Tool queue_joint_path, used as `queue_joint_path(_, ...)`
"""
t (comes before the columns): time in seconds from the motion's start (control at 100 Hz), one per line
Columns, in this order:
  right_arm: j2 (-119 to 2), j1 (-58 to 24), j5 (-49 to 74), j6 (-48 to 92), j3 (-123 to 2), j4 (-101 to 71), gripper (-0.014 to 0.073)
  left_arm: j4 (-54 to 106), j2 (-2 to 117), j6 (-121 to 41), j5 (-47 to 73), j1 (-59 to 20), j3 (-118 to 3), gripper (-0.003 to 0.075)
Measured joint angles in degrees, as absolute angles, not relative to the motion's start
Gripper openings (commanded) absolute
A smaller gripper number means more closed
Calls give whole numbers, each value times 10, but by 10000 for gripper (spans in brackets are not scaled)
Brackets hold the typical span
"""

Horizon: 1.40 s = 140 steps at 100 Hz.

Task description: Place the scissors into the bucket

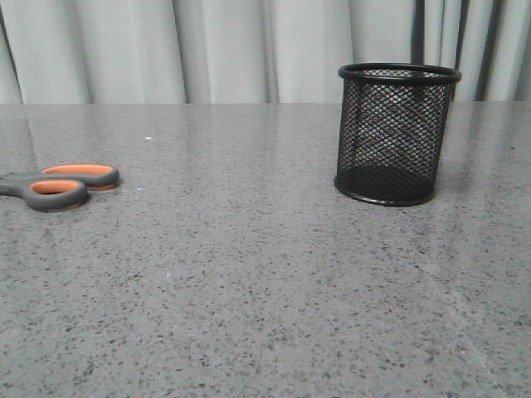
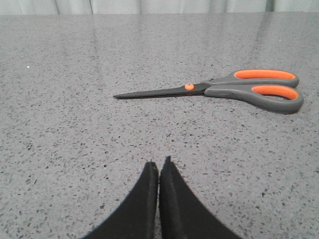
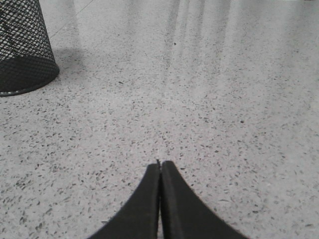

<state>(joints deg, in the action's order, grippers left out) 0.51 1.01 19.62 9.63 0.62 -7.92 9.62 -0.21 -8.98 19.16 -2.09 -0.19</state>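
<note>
The scissors lie flat at the table's left edge in the front view, where only the grey handles with orange-lined loops show. The left wrist view shows them whole, blades shut, beyond my left gripper, which is shut and empty, apart from them. The black wire-mesh bucket stands upright at the back right. The right wrist view shows its lower part. My right gripper is shut and empty, well short of the bucket. Neither gripper shows in the front view.
The grey speckled stone table spans the whole front view. Pale curtains hang behind its far edge. A small white speck lies on the table behind the scissors.
</note>
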Motion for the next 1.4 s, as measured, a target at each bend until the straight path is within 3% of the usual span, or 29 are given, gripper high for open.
queue_joint_path(1.0, 5, 10, 177, 96, 6, -86, -45, 96, -2, -90, 192, -21, -2, -21)
queue_joint_path(1.29, 5, 10, 60, 96, 6, -410, -45, 104, -2, -90, 174, -21, -2, -21)
queue_joint_path(1.4, 5, 10, 47, 96, 6, -460, -45, 195, -2, -89, 145, -21, -2, -21)
